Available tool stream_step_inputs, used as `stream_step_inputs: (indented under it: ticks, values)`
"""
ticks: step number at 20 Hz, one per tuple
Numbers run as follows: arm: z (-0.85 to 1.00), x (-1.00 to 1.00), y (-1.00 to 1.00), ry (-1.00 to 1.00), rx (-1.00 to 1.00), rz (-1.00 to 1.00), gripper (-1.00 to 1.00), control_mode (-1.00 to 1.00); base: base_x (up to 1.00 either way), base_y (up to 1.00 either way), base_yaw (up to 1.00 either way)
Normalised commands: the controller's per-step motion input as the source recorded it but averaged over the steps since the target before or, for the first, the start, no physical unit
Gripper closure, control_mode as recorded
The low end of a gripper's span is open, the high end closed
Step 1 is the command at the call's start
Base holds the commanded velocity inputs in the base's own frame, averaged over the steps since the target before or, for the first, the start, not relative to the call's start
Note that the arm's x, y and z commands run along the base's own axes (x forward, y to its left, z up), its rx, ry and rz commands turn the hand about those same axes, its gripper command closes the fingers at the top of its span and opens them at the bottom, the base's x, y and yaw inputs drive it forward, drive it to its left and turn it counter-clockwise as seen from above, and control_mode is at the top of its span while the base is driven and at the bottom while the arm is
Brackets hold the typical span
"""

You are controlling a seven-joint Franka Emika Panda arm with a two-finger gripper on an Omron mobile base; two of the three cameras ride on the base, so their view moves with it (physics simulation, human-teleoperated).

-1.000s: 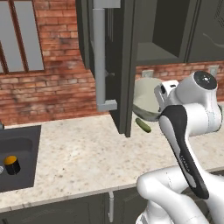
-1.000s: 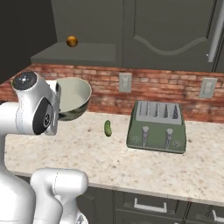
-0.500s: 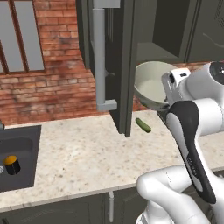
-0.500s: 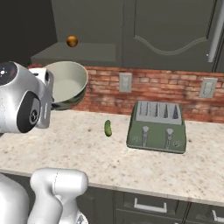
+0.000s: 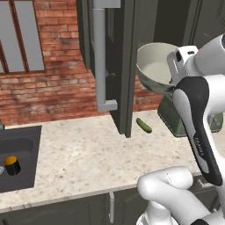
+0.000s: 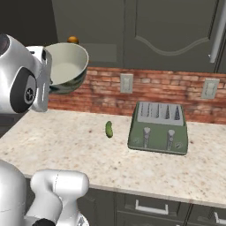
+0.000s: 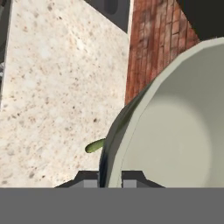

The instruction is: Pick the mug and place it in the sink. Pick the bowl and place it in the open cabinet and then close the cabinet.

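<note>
Mug (image 5: pixel 12 165) already in sink (image 5: pixel 26 145). Gripper (image 7: pixel 110 177) clamped on bowl (image 6: pixel 66 66) rim, raised above counter's (image 6: pixel 88 150) back edge. Next: into open cabinet (image 5: pixel 127 66), then door shut.

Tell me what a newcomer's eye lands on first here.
The pale bowl held high above the counter, its rim pinched in the hand, beside the open cabinet. Then the green toaster by the brick wall, a small pickle left of it, and the mug in the sink.
</note>
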Motion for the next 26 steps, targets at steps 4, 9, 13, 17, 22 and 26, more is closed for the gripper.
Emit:
stream_step_inputs:
  ticks: [4, 9, 13, 17, 22, 26]
  values:
    - [0.24, 0.31, -0.03, -0.01, 0.0, -0.03, 1.0, -1.0, 0.0, 0.0, 0.0]
    - [0.11, 0.46, -0.08, -0.02, 0.0, -0.05, 1.0, -1.0, 0.0, 0.0, 0.0]
    - [0.0, 0.44, -0.11, -0.07, 0.0, -0.04, 1.0, -1.0, 0.0, 0.0, 0.0]
    - [0.0, 0.55, -0.07, -0.03, 0.0, -0.03, 1.0, -1.0, 0.0, 0.0, 0.0]
    - [0.0, 0.6, -0.03, -0.05, 0.0, -0.02, 1.0, -1.0, 0.0, 0.0, 0.0]
    - [0.0, 0.61, 0.0, -0.08, 0.0, -0.01, 1.0, -1.0, 0.0, 0.0, 0.0]
